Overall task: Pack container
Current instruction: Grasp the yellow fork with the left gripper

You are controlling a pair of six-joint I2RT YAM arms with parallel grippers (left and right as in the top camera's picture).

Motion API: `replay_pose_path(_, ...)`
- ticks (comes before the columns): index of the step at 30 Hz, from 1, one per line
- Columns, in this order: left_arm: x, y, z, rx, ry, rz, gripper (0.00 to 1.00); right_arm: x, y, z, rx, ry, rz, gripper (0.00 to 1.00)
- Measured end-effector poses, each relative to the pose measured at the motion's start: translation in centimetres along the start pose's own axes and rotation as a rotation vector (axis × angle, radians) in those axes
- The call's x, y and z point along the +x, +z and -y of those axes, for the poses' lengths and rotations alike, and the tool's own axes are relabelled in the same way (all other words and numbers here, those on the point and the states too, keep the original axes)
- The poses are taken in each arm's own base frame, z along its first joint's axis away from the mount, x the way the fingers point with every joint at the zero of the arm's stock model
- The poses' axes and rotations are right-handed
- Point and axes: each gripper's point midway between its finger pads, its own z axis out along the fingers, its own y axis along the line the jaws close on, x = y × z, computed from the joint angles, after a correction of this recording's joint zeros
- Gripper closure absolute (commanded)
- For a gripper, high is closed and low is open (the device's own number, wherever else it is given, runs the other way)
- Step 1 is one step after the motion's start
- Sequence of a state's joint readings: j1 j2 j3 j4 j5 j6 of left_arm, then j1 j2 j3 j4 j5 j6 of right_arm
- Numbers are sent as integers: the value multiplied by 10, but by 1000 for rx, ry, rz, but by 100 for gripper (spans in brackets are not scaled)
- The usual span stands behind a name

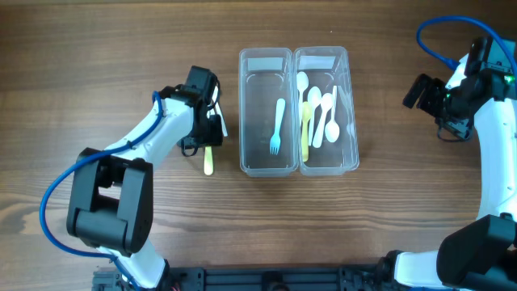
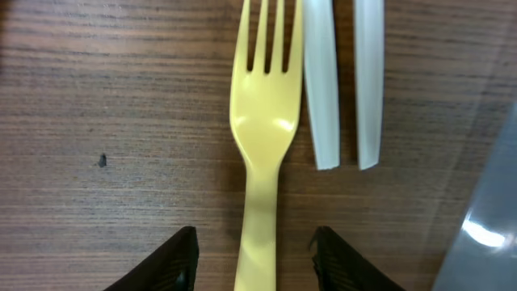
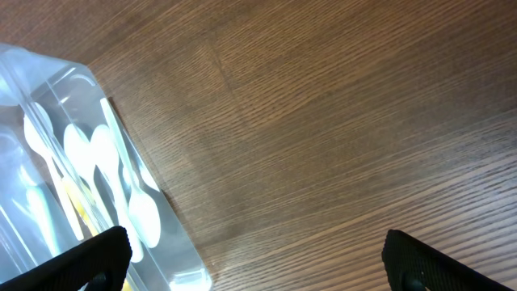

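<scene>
Left gripper (image 2: 256, 259) is open and empty, straddling the yellow fork (image 2: 262, 121) on the table (image 1: 363, 226) at container's (image 1: 297, 55) 9 o'clock. Risk: closing may also pinch the white handles (image 2: 323, 81) just beside it at fork's 3 o'clock. Right gripper (image 3: 258, 263) is wide open, empty.

Robotics lab bench, wood-grain table (image 1: 81, 48), blue-cabled left arm (image 1: 149, 133), right arm (image 1: 493, 137)

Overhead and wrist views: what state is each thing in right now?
left gripper: open, fingers either side of the yellow fork handle
yellow fork: flat on the table, outside the containers
white handles: flat on the table beside the fork
left container: lidless, holds one blue fork
right container: lidless, holds white spoons and a yellow utensil
right gripper: open, empty, over bare table
</scene>
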State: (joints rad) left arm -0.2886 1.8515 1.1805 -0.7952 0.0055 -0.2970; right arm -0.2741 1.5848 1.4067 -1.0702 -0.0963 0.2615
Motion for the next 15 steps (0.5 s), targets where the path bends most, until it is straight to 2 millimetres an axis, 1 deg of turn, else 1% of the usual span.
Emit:
replay_pose_path(9,-1,21,0,-6,0,-14,68,2,0,0,2,0,-6,0)
replay_pose_path(10,-1,21,0,-7,0,-15,72,2,0,0,2,1,-7,0)
replay_pose_path(11,-1,22,0,-8,0,-15,85,2,0,0,2,1,-7,0)
replay_pose_path(13,-2,22,-1,-15,-2,-13,95,2,0,0,2,1,-7,0)
replay_pose_path(15,-2,22,-1,-13,1,-13,96,2,0,0,2,1,-7,0)
